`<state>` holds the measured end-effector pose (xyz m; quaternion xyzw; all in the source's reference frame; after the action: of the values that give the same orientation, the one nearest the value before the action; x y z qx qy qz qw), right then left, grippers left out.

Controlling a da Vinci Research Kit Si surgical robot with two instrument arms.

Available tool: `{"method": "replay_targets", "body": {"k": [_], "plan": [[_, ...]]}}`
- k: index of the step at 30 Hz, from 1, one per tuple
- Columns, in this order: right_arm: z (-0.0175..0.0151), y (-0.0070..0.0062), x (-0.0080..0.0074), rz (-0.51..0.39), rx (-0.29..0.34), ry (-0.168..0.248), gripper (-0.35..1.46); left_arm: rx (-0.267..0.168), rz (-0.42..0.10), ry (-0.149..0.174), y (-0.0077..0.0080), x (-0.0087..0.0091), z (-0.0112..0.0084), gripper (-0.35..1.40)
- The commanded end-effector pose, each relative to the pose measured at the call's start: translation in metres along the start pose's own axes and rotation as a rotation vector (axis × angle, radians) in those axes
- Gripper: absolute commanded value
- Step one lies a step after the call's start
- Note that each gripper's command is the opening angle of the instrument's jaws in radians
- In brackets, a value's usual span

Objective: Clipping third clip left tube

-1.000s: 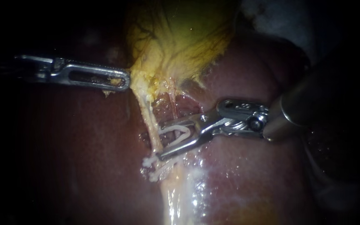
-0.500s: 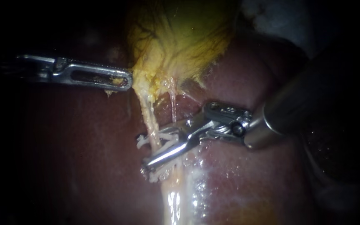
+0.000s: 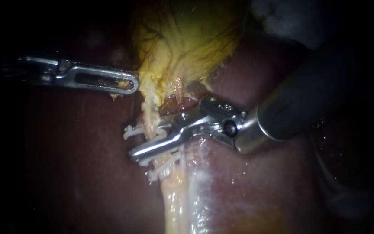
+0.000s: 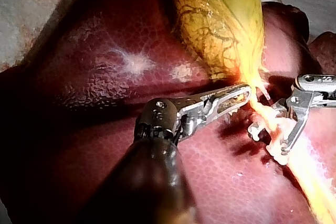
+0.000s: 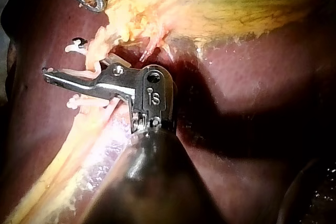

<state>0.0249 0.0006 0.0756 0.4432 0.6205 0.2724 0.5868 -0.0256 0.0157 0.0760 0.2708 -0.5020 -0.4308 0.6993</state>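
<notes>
My left instrument [image 3: 128, 84] comes in from the left, its slotted jaws shut on the yellow neck of the gallbladder [image 3: 187, 39]; the left wrist view shows the same hold [image 4: 242, 94]. The pale left tube [image 3: 149, 115] runs down from that neck. My right instrument [image 3: 133, 143] straddles this tube, one jaw on each side, with a white clip [image 3: 128, 131] held between them. The jaws stand apart and the clip's ends stick out past the tube. Just below, white clips [image 3: 159, 171] sit on the same tube. In the right wrist view the jaws [image 5: 63, 59] cross the tube [image 5: 97, 51].
Dark red liver [image 3: 87, 173] lies under everything. A thinner pink tube [image 3: 179, 99] runs beside the left tube, just above the right instrument's joint. Wet, shiny tissue [image 3: 204, 186] trails down below the clips. The thick right shaft [image 3: 291, 108] fills the upper right.
My right instrument has slid leftward and a little up, bringing the clip from beside the left tube to across it. The tube is pushed slightly left. The left instrument has held still.
</notes>
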Motion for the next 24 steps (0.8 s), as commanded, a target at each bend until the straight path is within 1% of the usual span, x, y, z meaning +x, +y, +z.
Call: {"method": "replay_targets", "body": {"k": [1, 3, 6, 9, 11, 13, 16, 17, 24], "plan": [[-0.0003, 0.0001, 0.0004, 0.003, -0.001, 0.001, 0.5, 0.0, 0.0, 0.0, 0.0, 0.0, 0.0, -0.35], [-0.0006, 0.0002, 0.0006, 0.004, -0.002, 0.002, 0.48, 0.0, 0.0, 0.0, 0.0, 0.0, 0.0, -0.35], [-0.0007, 0.0002, 0.0005, 0.003, -0.001, 0.002, 0.4, 0.0, 0.0, 0.0, 0.0, 0.0, 0.0, -0.35], [-0.0007, 0.0, 0.0005, 0.027, 0.0, 0.001, 0.25, 0.001, 0.0, 0.0, 0.0, 0.0, 0.0, -0.35], [-0.0009, -0.0001, 0.0005, 0.039, 0.001, 0.001, 0.04, 0.001, 0.0, 0.0, 0.0001, 0.0, 0.0, -0.35], [-0.001, -0.0001, 0.0005, 0.051, 0.001, 0.001, -0.1, 0.001, 0.0, 0.0, 0.0001, 0.0, 0.0, -0.35], [-0.001, -0.0001, 0.0005, 0.063, 0.001, 0.001, -0.24, 0.001, 0.0, 0.0, 0.0002, 0.0, 0.0, -0.35], [-0.001, -0.0002, 0.0004, 0.063, 0.001, 0.001, -0.33, 0.001, 0.0, 0.0, 0.0002, -0.0001, 0.0, -0.35], [-0.0011, -0.0002, 0.0003, 0.062, -0.001, -0.005, -0.35, 0.001, 0.0, 0.0, 0.0002, -0.0001, 0.0, -0.35]]}}
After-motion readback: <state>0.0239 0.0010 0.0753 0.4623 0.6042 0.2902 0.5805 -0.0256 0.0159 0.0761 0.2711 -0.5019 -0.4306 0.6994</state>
